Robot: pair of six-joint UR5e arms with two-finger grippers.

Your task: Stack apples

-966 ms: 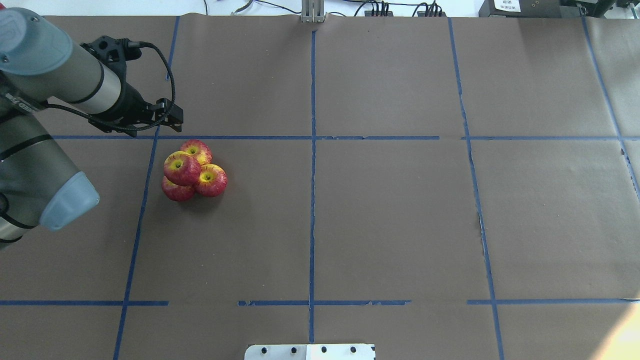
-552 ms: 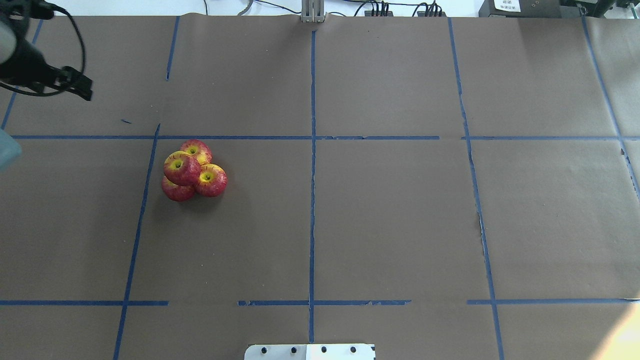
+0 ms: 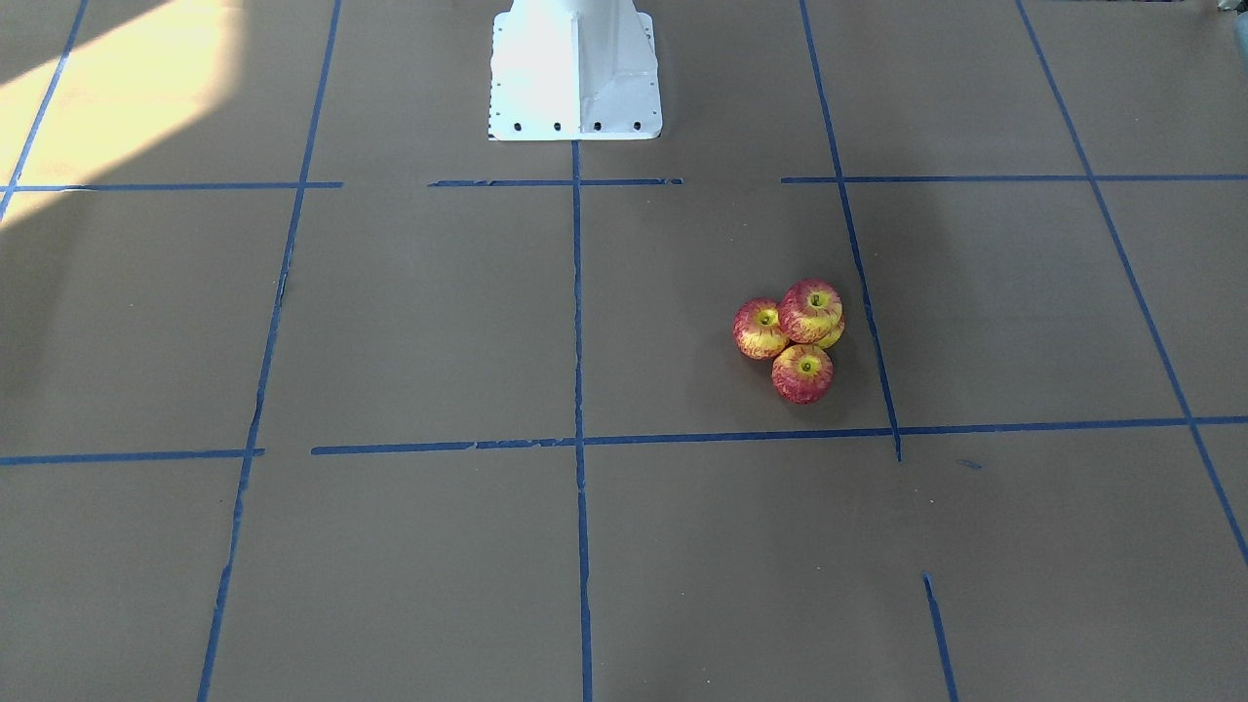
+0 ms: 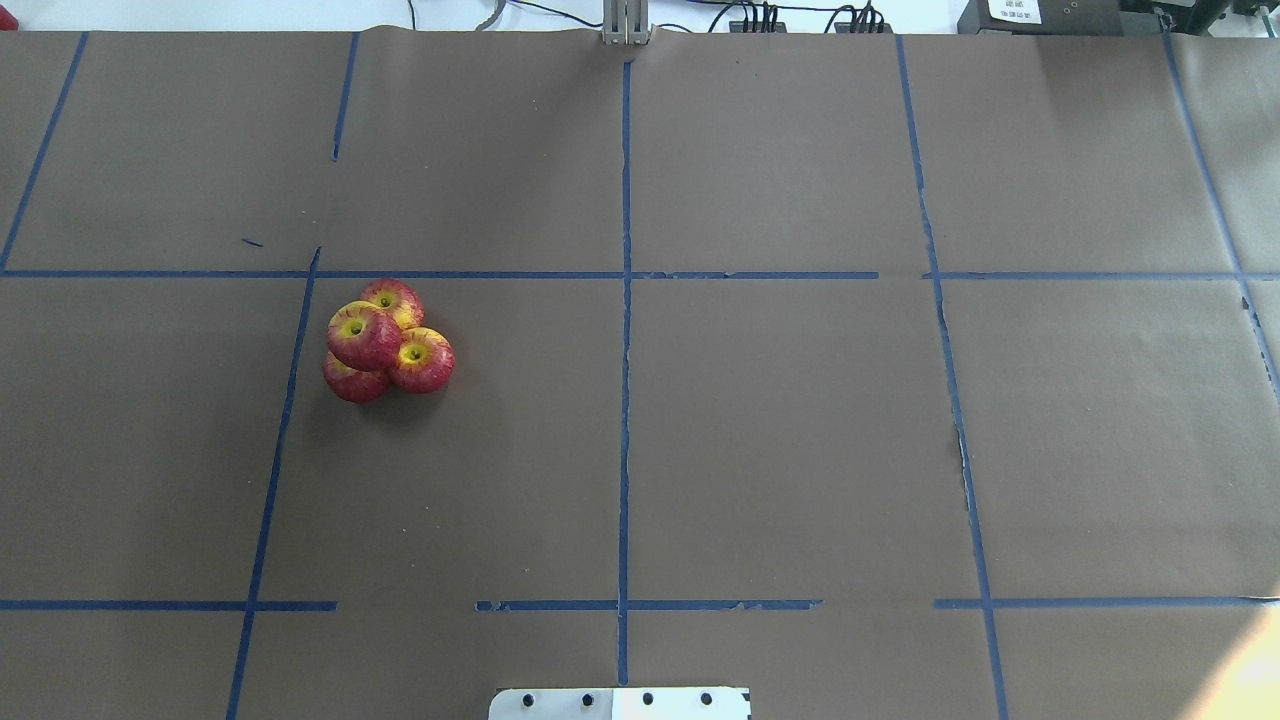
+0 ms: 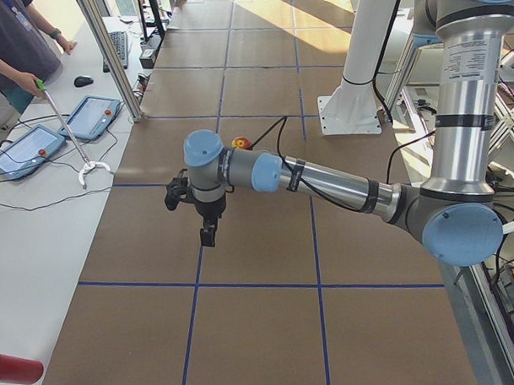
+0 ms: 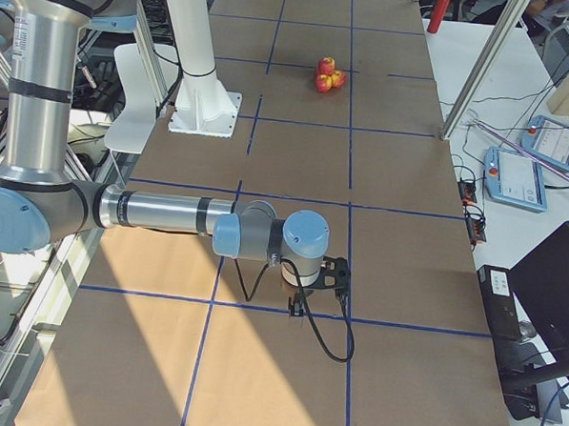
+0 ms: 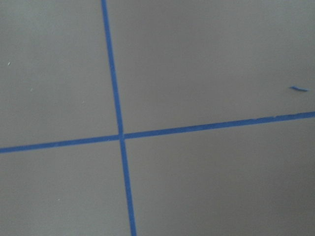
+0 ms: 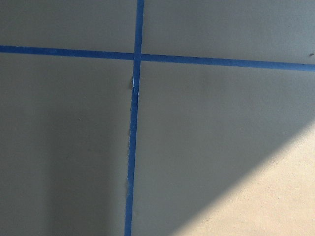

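Pulled right out of the overhead view: the left end effector [image 5: 208,235], a second ago just beyond the apples [image 4: 385,340], now visible only from the left side, hanging over bare table [image 4: 800,420] well apart from them. No telling from that angle how far open, and no sign of anything carried; nothing but table and blue tape [image 7: 116,98] in its wrist view. Same for the right end effector [image 6: 299,304], seen only from the right side, opening impossible to judge, far from the fruit. Pile unmoved through the retreat. Judged from that: stack standing on its own, task probably complete. Four small glossy apples, red with yellow streaks, yellow-green dimples upward where visible. Three touching in a cluster on the table's left half, just inside a tape corner, with the top apple [image 4: 362,335] nested over the middle.
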